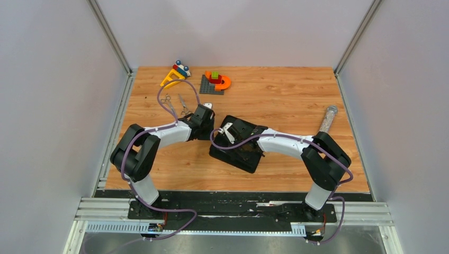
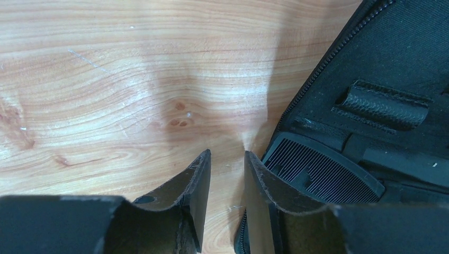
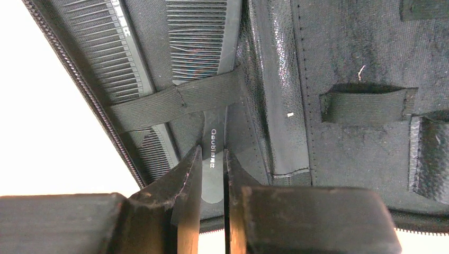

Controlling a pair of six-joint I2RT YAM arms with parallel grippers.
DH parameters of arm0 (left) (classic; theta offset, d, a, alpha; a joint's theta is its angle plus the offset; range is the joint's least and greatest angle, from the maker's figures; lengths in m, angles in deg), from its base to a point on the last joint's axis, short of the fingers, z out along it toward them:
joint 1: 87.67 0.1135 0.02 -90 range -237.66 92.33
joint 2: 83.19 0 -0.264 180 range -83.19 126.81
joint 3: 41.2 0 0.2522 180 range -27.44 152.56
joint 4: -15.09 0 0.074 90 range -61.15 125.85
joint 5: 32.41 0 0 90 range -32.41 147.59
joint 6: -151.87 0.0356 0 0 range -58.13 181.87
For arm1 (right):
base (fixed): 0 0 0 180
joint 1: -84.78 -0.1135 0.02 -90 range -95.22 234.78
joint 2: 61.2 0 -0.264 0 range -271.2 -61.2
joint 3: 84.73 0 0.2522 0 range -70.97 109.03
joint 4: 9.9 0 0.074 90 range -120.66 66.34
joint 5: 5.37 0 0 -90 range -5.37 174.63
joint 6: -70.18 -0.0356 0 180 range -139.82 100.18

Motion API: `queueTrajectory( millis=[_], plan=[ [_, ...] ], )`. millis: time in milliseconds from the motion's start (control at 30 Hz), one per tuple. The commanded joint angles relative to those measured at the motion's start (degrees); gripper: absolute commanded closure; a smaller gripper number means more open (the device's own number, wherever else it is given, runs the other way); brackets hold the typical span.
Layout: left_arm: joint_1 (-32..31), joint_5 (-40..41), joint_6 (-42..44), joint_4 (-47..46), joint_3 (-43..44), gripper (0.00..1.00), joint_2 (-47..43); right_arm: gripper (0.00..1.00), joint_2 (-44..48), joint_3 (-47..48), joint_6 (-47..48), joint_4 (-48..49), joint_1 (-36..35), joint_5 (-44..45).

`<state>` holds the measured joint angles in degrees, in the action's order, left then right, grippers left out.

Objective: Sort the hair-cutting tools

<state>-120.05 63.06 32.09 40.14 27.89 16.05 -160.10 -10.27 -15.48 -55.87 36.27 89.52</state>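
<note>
Two silver scissors (image 1: 167,99) (image 1: 183,105) lie side by side on the wood at the back left. An open black case (image 1: 249,159) lies mid-table. My right gripper (image 3: 212,151) is over the case (image 3: 360,63), its jaws closed narrowly on the handle of a black comb (image 3: 214,121) that lies under an elastic strap (image 3: 174,103). A second black comb (image 3: 106,53) sits beside it along the zipper edge. My left gripper (image 2: 227,153) hangs over bare wood just left of the case (image 2: 392,47), jaws slightly apart and empty. A comb (image 2: 317,172) shows in the case there.
Colourful toy blocks (image 1: 214,80) on a grey plate and a yellow toy (image 1: 174,74) stand at the back edge. A clear glittery tube (image 1: 328,119) lies at the right. Empty loops (image 3: 365,103) line the case's other half. Grey walls enclose the table.
</note>
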Motion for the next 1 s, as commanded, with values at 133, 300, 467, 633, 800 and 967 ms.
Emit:
queueTrajectory(
  millis=[133,300,467,633,800,967],
  plan=[
    [1.28,0.94,-2.15,7.01,-6.16,0.51,-7.48,1.0,-1.34,-1.03,3.13,-3.85,0.61,1.34],
    [1.27,-4.57,-2.42,6.94,-7.96,0.49,-10.95,1.0,-1.74,-1.37,3.26,-3.59,0.61,1.16],
    [1.26,-10.23,-2.31,5.85,-8.94,0.49,-11.14,1.0,-2.0,-1.51,3.21,-3.15,0.61,0.81],
    [1.28,-11.26,-3.63,3.83,-9.32,0.47,-11.57,1.0,-2.06,-1.98,3.38,-2.97,0.61,0.86],
    [1.25,-9.88,-4.65,3.07,-9.01,0.43,-12.11,1.0,-1.92,-2.28,3.33,-3.03,0.61,1.13],
    [1.27,-10.2,-4.59,0.51,-10.4,0.37,-13.07,1.0,-1.51,-2.6,3.31,-2.99,0.61,1.36]
  ],
)
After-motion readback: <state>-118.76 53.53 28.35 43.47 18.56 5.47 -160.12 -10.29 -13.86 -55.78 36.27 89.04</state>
